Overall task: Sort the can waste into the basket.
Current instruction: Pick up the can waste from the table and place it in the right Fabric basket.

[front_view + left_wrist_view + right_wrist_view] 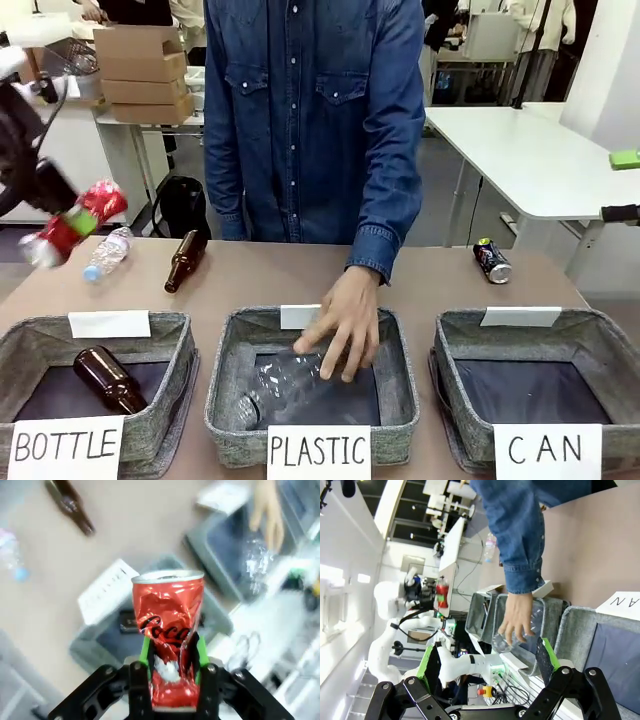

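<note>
The crushed red can (pixel 78 222) of the can waste hangs in the air above the left end of the worktop (pixel 290 275), pinched low on its dented body by the left end effector (pixel 173 652). The green pads (pixel 145 650) press in on both sides of the can (pixel 169 625), whose rimmed end points away from the wrist. Black script starting "Coca" runs across the red metal, above a white mark. The black can (pixel 492 261), with green-yellow marks too small to read, lies on its side on the worktop just behind the CAN basket (pixel 462 335). That basket stands at the right end of the row, and its white sign (pixel 547 452) reads "CAN" in black capitals.

The right end effector (pixel 487 662) has its fingers spread wide, with nothing between them.

In the middle, a person's hand (pixel 342 330) in a denim sleeve reaches down into the PLASTIC basket (pixel 222 380) and rests on a clear plastic bottle (pixel 275 388) lying inside. The sign on the front reads "PLASTIC". At the left, the BOTTLE basket (pixel 172 395), signed "BOTTLE", holds a brown glass bottle (pixel 108 380) lying on its dark bottom. Behind that basket, a second brown bottle (pixel 185 260) and a blue-capped plastic bottle (pixel 105 253) lie on the worktop, near each other but apart.
</note>
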`<state>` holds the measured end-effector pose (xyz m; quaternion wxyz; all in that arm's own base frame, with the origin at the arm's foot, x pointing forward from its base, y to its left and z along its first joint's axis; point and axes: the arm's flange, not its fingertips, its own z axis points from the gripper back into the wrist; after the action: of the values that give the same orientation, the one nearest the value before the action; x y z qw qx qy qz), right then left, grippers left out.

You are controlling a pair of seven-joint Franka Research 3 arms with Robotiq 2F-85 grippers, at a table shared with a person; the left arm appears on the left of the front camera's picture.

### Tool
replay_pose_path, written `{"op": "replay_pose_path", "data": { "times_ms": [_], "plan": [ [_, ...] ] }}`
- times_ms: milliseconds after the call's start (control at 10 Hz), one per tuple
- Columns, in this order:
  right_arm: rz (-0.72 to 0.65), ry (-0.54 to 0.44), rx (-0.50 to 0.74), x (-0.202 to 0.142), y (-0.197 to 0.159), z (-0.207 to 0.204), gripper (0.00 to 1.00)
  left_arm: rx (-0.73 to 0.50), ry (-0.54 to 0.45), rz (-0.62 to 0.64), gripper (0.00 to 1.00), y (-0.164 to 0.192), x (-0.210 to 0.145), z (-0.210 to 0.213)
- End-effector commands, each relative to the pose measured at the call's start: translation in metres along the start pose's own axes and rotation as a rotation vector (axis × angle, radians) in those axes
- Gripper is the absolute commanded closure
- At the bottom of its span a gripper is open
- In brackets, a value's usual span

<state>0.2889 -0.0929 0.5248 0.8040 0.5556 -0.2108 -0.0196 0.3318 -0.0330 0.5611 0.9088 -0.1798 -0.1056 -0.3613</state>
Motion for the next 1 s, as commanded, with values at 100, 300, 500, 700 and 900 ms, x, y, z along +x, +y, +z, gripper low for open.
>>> {"op": "replay_pose_path", "data": {
  "times_ms": [100, 300, 500, 700, 900],
  "plan": [
    [0.027, -0.012, 0.023, 0.002, 0.000, -0.001, 0.00, -0.015, 0.101, -0.921, 1.00, -0.029, -0.026, 0.007],
    [0.027, -0.012, 0.023, 0.002, 0.000, -0.001, 0.00, 0.002, 0.076, -0.150, 1.00, -0.023, -0.016, 0.002],
    [0.027, -0.012, 0.023, 0.002, 0.000, -0.001, 0.00, 0.002, 0.076, -0.150, 1.00, -0.023, -0.016, 0.002],
    [0.027, -0.012, 0.023, 0.002, 0.000, -0.001, 0.00, 0.002, 0.076, -0.150, 1.00, -0.023, -0.016, 0.002],
    [0.000, 0.000, 0.000, 0.000, 0.000, 0.000, 0.00, 0.013, 0.102, -0.156, 0.62, -0.020, -0.018, 0.000]
  ]
}}
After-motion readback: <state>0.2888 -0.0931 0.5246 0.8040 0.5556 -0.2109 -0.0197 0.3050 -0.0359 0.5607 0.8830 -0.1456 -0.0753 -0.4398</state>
